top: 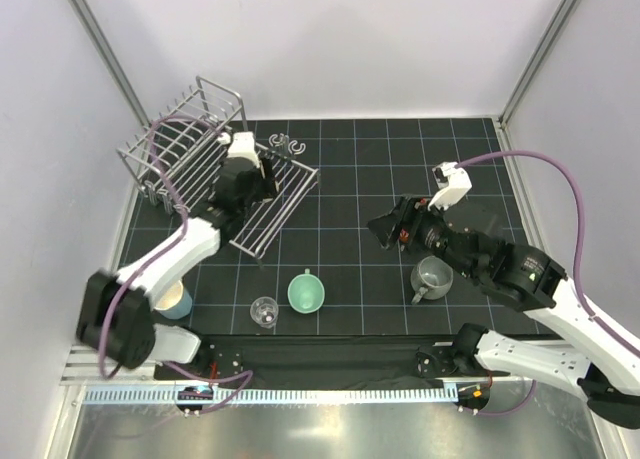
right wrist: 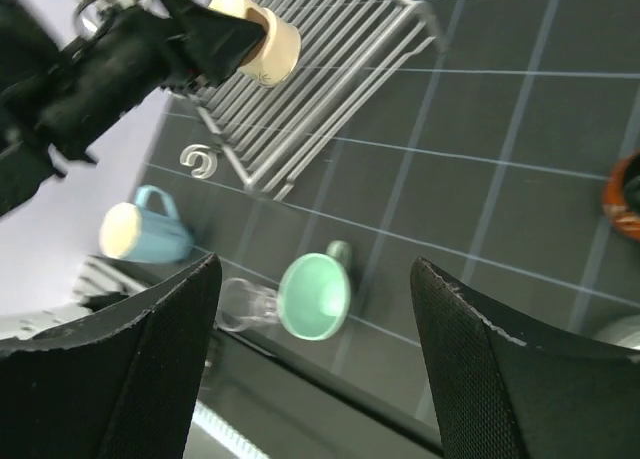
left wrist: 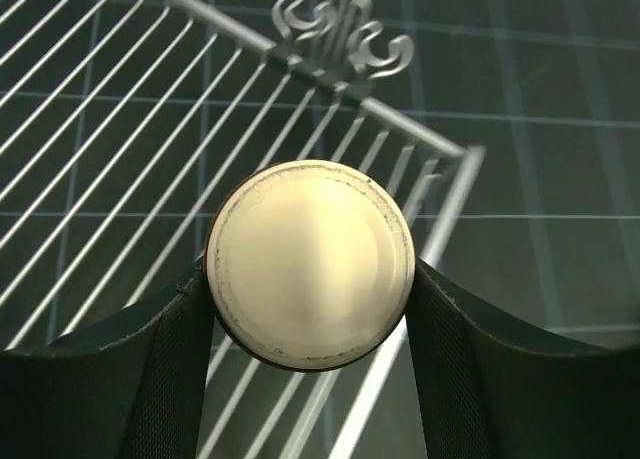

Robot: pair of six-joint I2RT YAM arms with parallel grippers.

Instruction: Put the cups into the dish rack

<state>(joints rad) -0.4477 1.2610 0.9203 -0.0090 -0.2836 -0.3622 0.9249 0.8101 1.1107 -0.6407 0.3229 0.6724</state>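
My left gripper (top: 264, 175) is shut on a cream cup (left wrist: 310, 264), whose round base faces the wrist camera. It holds the cup just above the flat bars of the silver dish rack (top: 190, 144). The rack also shows in the left wrist view (left wrist: 120, 169). My right gripper (top: 384, 228) is open and empty, above the mat right of centre. On the mat stand a mint green cup (top: 306, 292), a clear glass (top: 264, 312) and a grey mug (top: 432, 277). A light blue cup (top: 176, 302) is partly hidden by my left arm. An orange-red cup (right wrist: 625, 194) shows at the right wrist view's edge.
Small grey C-shaped clips (top: 285, 142) lie just behind the rack's flat part, and one clip (right wrist: 200, 161) lies beside the rack. The black gridded mat (top: 380, 169) covers the work area. White walls with metal posts close it in.
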